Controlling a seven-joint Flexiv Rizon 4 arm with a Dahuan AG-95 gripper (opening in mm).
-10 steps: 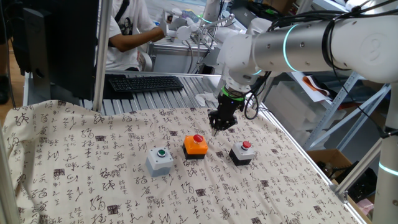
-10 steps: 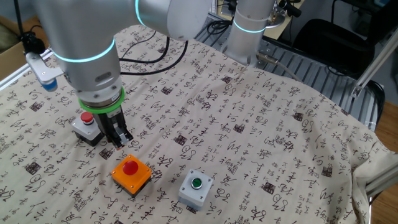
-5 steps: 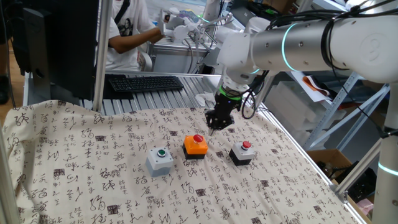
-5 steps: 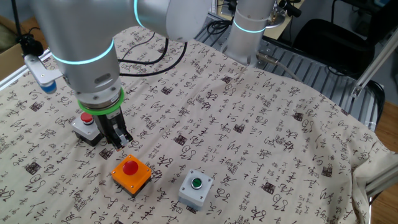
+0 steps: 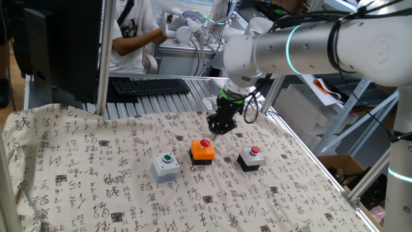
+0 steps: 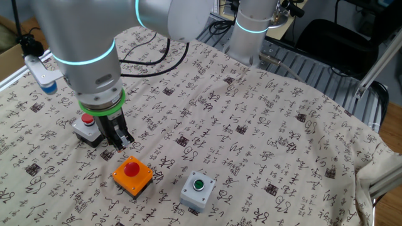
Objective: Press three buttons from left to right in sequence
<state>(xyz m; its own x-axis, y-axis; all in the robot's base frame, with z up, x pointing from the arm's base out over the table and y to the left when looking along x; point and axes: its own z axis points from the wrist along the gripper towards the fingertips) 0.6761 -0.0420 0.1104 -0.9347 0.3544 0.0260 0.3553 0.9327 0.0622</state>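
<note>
Pincer (image 5: 217,129) (image 6: 120,144) shut, holding nothing, pointing straight down, hovering just behind the orange box with red cap (image 5: 203,151) (image 6: 132,174) and touching no button. Grey box with green cap (image 5: 166,165) (image 6: 198,191) sitting at the left of the row in the first fixed view, black-based grey box with red cap (image 5: 250,158) (image 6: 89,127) at the right, all on the patterned cloth (image 5: 84,180) over the bench. Nothing here is showing whether any cap has been pressed; judging by position, the orange one looks like the step in hand, the right-hand one remaining.
</note>
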